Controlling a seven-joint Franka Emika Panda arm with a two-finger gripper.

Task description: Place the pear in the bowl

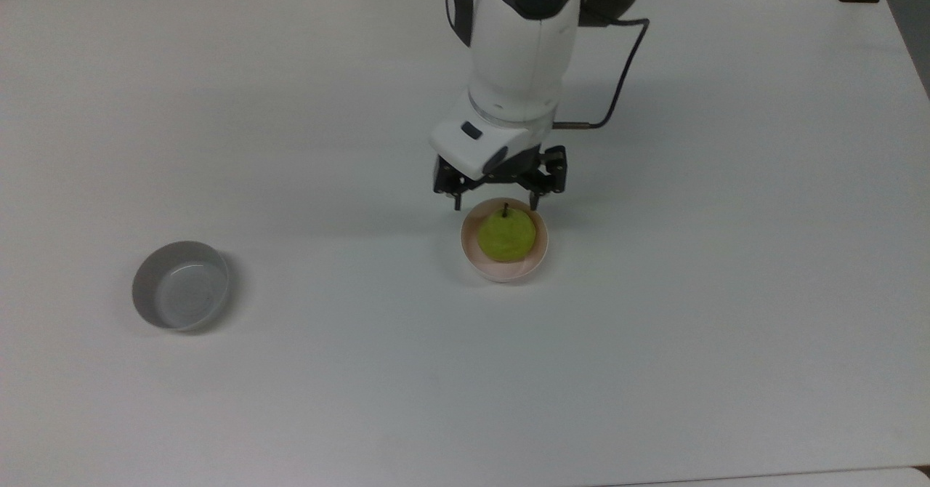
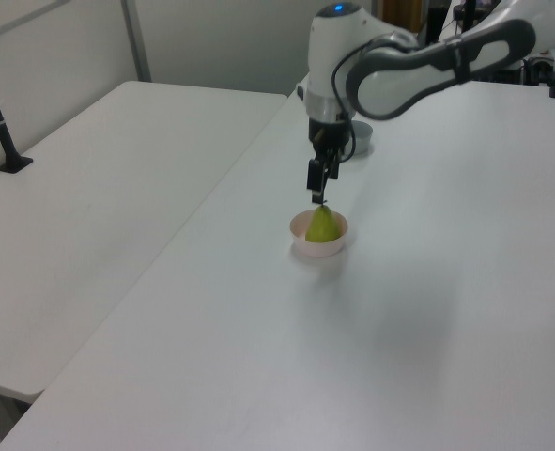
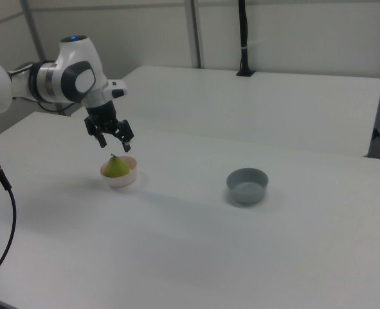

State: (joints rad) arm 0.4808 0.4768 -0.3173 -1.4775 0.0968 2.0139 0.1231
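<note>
The small yellow-green glossy pear point(image 1: 506, 235) is seen seated upright in the small round pale pink bowl point(image 1: 539, 250), released beneath the spread, empty claw point(image 1: 497, 203), so the placement is judged done.

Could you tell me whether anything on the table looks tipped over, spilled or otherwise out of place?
Nothing stands out. The pear sits upright in the pink bowl, stem up. The open pincer hangs just above it, touching nothing. The grey bowl stands upright and apart on the table.

Lab, plain white tables point(image 3: 292, 103), partition walls point(image 3: 292, 32)
</note>
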